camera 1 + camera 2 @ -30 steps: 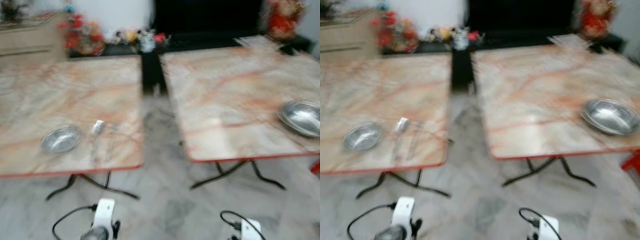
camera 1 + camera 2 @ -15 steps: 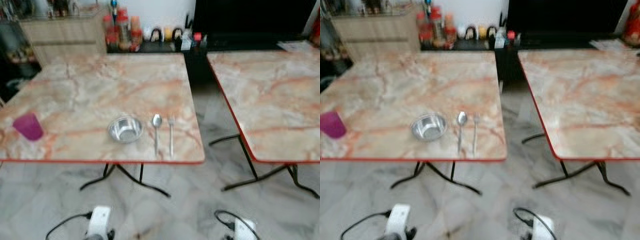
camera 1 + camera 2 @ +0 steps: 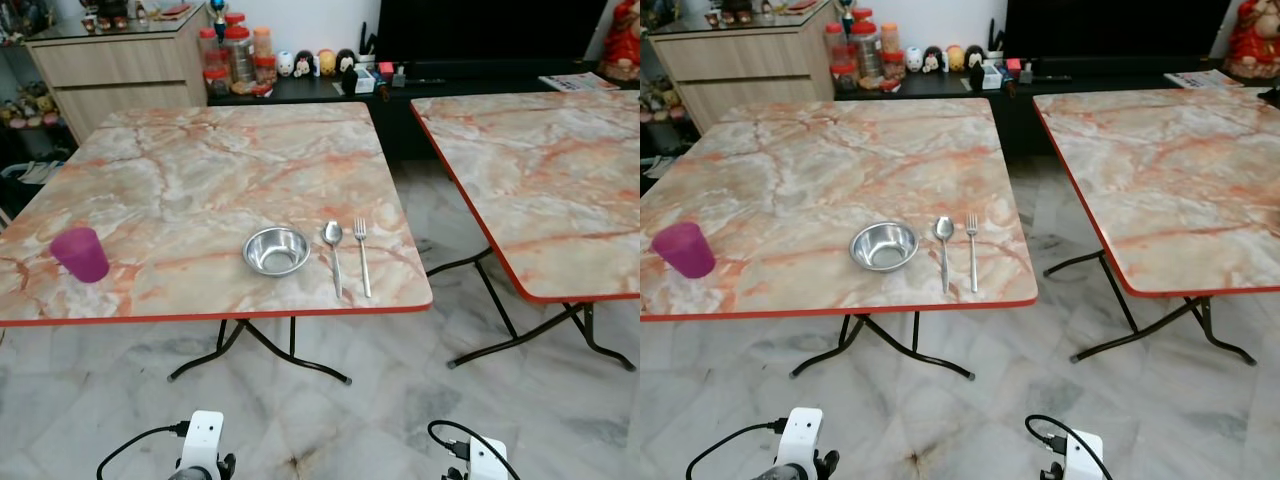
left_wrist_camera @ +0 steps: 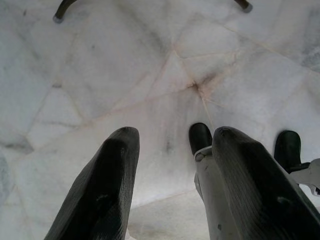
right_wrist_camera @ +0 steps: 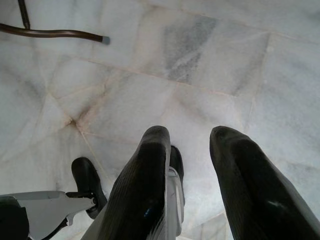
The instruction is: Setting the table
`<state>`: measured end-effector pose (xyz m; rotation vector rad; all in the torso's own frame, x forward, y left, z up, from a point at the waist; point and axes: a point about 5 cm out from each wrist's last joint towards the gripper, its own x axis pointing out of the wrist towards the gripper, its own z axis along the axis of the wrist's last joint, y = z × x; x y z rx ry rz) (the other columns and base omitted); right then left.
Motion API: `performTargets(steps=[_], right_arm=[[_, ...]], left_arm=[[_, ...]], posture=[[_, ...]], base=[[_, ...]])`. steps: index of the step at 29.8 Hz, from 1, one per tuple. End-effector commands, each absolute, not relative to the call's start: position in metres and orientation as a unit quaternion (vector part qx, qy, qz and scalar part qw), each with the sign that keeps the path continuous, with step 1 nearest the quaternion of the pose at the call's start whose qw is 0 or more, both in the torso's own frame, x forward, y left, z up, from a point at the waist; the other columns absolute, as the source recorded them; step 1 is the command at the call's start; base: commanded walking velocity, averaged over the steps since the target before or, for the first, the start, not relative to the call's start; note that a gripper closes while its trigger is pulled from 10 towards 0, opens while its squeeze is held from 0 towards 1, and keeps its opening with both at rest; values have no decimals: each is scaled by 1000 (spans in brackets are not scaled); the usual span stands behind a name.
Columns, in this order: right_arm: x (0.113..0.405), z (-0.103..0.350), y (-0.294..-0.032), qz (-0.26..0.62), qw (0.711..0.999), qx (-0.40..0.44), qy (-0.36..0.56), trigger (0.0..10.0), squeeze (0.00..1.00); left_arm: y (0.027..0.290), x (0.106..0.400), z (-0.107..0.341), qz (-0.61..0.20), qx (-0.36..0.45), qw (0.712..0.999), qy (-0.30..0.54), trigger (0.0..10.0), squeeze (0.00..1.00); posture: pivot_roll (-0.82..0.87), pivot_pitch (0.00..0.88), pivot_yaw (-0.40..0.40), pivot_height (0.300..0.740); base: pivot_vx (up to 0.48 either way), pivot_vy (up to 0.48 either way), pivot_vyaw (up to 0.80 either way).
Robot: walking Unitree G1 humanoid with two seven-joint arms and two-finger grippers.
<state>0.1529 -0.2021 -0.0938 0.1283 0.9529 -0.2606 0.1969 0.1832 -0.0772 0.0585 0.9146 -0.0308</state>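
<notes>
Now sharper and shifted since a moment ago: steel bowl point(image 3: 277, 250), spoon point(image 3: 334, 255), fork point(image 3: 362, 255) near table edge point(image 3: 220, 316), easily knocked off; left gripper point(image 4: 170, 170) and right gripper point(image 5: 192, 167) hanging released, empty

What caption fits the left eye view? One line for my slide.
Marble table set with purple cup, steel bowl, spoon and fork.

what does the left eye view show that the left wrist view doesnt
The left eye view takes in the left table bearing a purple cup, steel bowl, spoon and fork, and a second table to the right. The left wrist view looks down past the open left claw at the robot's black feet. Both share the marble floor and dark table legs.
</notes>
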Motion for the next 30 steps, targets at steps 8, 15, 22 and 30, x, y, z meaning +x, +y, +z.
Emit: performTargets(steps=[8, 15, 22, 30], right_arm=[[155, -93, -202, -114, 881, 49, 456, 10000, 0], [154, -93, -201, -124, 880, 60, 455, 10000, 0], [154, -93, -202, -125, 880, 60, 455, 10000, 0], [155, -93, -202, -121, 880, 55, 457, 10000, 0]], left_arm=[[184, 199, -76, -18, 34, 897, 440, 10000, 0], [184, 199, -76, -16, 33, 897, 440, 10000, 0], [183, 199, -76, -17, 32, 897, 441, 10000, 0], [183, 199, -76, -17, 31, 897, 441, 10000, 0]], posture=[[-23, 0, 23, 725], [-22, 0, 20, 725], [-21, 0, 18, 725], [-22, 0, 17, 725]], base=[[0, 0, 86], [0, 0, 343], [0, 0, 0], [97, 0, 0]])
